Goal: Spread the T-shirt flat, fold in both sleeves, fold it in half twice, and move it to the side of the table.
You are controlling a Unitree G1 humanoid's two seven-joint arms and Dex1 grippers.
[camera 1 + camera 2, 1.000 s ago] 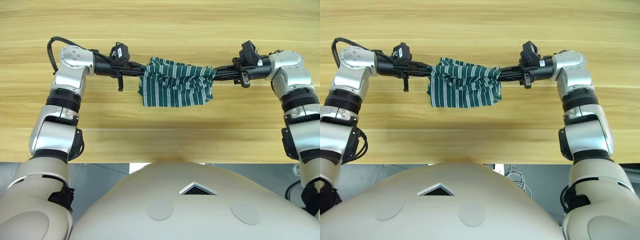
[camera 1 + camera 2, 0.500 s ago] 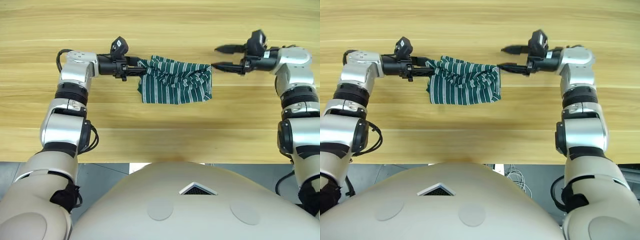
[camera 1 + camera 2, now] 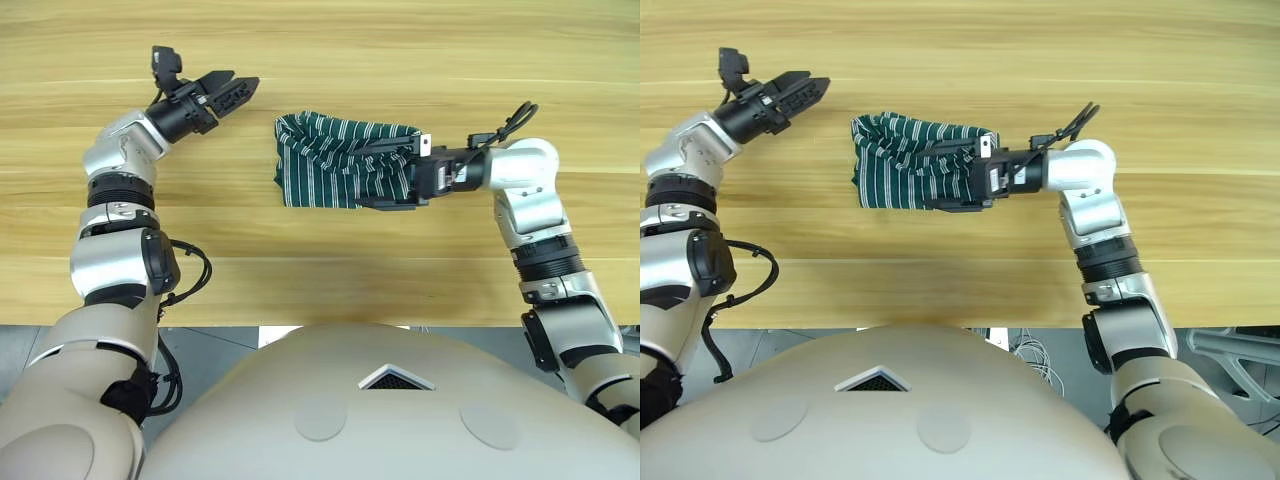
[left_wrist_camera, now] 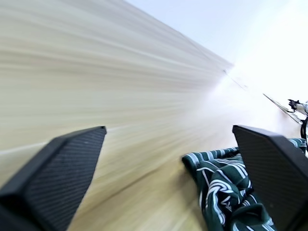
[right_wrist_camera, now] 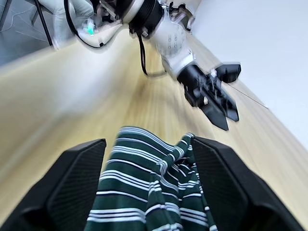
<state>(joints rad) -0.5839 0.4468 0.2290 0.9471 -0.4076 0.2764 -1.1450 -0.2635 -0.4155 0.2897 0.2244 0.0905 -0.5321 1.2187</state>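
The green T-shirt with white stripes lies bunched in a rough folded rectangle at the middle of the wooden table. My right gripper is open at the shirt's right edge, with one finger over its far side and one along its near side. In the right wrist view the shirt lies between the two fingers. My left gripper is open and apart from the shirt, off to its far left. The left wrist view shows the shirt's corner ahead of its wide-spread fingers.
Bare wood surrounds the shirt on all sides. The table's front edge runs just ahead of my body, with grey floor below it.
Both grippers have let go of the shirt, which now lies on the table. The left gripper drew back to the far left. The right gripper opened, lifted away, then came back around the shirt's right edge.
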